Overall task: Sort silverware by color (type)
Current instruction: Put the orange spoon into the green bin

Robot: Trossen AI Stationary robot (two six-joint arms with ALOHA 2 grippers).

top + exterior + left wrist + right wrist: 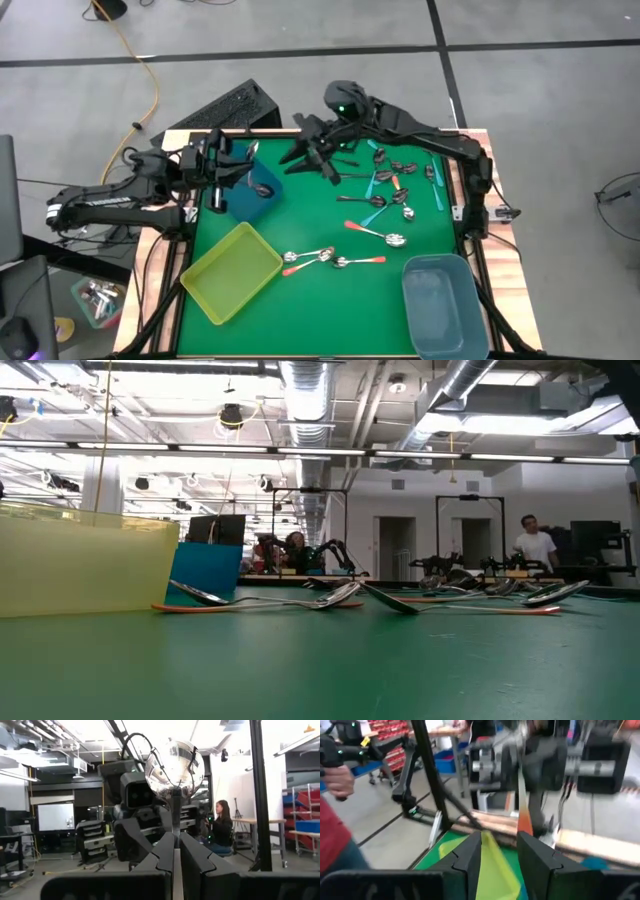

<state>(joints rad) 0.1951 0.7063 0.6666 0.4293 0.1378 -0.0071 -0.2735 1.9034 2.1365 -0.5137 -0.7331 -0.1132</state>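
Between my left jaws [176,851], clenched on its stem: one spoon [175,764], bowl upright above the fingertips, handle colour hidden in the grip. From above, these jaws hang over the teal bin [254,190] at the desk's [300,310] far left. The right jaws [318,152] stand part-open just across from it, grasping nothing I can see; an orange-handled spoon [524,812] hangs beyond them. Unsorted silverware [385,195] lies below and well to the right. The yellow bin [230,272] and grey-blue bin [445,305] sit nearer. Handling note: I would confirm the kind first, lower close to the bin floor, then release without tipping.
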